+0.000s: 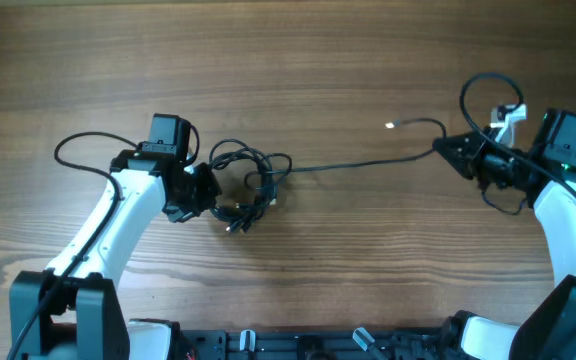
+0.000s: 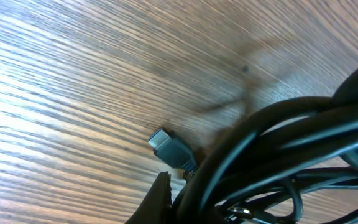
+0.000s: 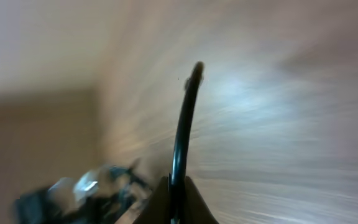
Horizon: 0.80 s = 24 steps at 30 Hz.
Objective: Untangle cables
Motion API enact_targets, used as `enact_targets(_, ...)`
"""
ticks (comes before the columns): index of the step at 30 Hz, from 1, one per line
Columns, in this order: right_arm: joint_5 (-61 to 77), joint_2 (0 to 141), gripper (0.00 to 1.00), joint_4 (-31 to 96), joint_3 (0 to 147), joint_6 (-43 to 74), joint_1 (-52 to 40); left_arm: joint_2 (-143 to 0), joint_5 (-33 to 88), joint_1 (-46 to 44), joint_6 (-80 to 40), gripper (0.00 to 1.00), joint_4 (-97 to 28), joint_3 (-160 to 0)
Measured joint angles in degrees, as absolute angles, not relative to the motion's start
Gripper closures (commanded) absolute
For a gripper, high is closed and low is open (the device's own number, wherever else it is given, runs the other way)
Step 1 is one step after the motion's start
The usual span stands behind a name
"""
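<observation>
The cables (image 1: 250, 185) hang as a loose knot of loops just above the wooden tabletop (image 1: 298, 60), left of centre. The left gripper (image 1: 211, 190) is clamped on the knot's left edge. In the left wrist view several black strands (image 2: 278, 149) crowd right against its fingers (image 2: 157, 202), and a small plug (image 2: 168, 148) shows against the wood just beside them. One cord (image 1: 368, 163) leaves the knot and runs right to the right gripper (image 1: 440, 148), which is closed and pinching it. The cord's tip (image 1: 391, 125) curls back just left of that gripper, on the far side. The right wrist view is blurred, but the cord (image 3: 182, 137) seems to rise straight out from between the closed fingers.
</observation>
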<state>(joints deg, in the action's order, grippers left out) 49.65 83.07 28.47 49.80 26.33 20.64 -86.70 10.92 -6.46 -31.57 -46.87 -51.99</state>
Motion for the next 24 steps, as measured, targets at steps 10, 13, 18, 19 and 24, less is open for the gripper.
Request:
enact_targets(10, 23.6, 83.1, 0.95, 35.2, 49.7, 36.5, 20.8, -86.7, 10.2, -3.6, -33.8, 0.96, -47.8, -52.0)
enact_targets(13, 23.4, 83.1, 0.67, 36.9, 49.7, 34.3, 20.5, -86.7, 9.9, -3.6, -34.2, 0.96, -47.8, -51.9)
enact_targets(18, 23.0, 83.1, 0.22, 37.4, 49.7, 26.6, 20.0, -86.7, 6.6, -2.1, -35.6, 0.96, -46.9, -51.2)
enact_targets(19, 23.0, 83.1, 0.19, 37.5, 49.7, 25.9, 20.0, -86.7, 6.2, -2.1, -35.9, 0.96, -46.9, -50.9)
enact_targets(24, 28.4, 83.1, 0.19, 38.2, 49.8, 18.6, 19.7, -86.7, 5.8, -2.1, -35.9, 0.96, -45.8, -50.5)
